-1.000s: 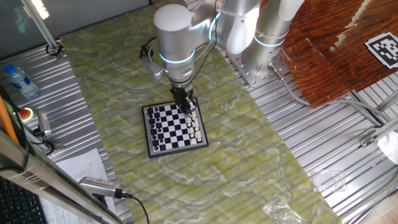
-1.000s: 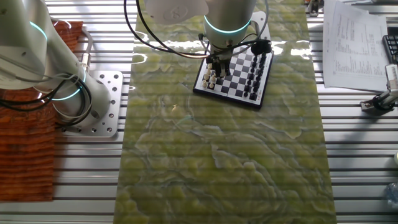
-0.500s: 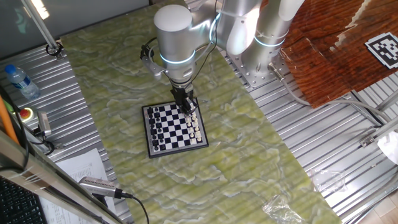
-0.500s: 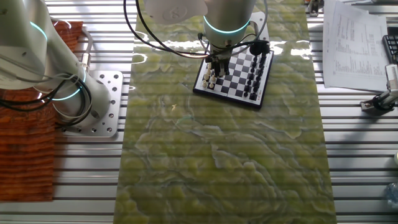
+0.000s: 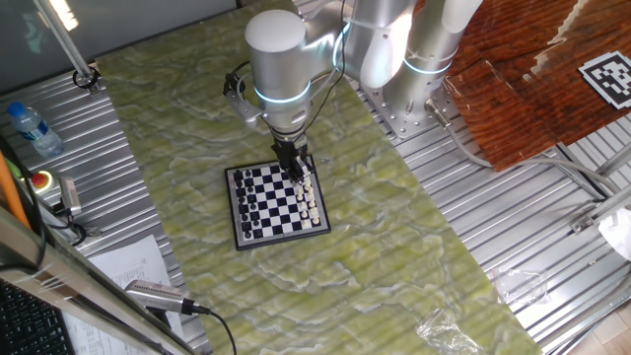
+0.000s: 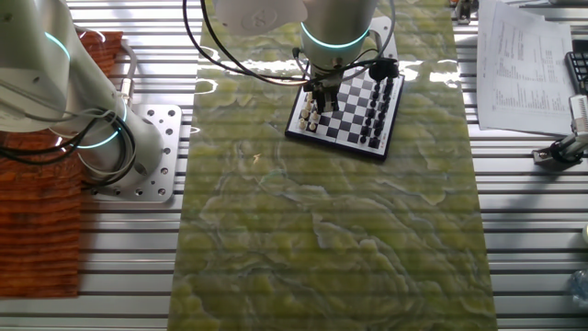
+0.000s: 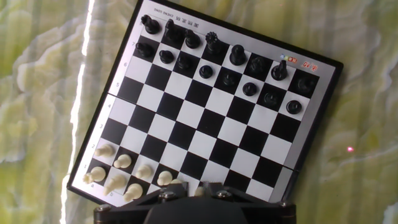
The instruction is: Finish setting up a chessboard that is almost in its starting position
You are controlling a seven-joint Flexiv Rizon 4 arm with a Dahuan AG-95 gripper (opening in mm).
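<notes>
Where cream pieces [image 7: 118, 171] stand, square chequered chessboard [image 7: 208, 118]

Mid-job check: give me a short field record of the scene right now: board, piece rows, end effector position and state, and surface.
board: chessboard flat on the green marbled mat, set at an angle in the hand view
dark pieces: dark rows along the far edge in the hand view
cream pieces: cream rows at the near edge, partly hidden under the hand
end effector: end effector low over the cream side
end effector state: cannot tell how open or closed, fingers visible
nearby: papers beside the mat
</notes>
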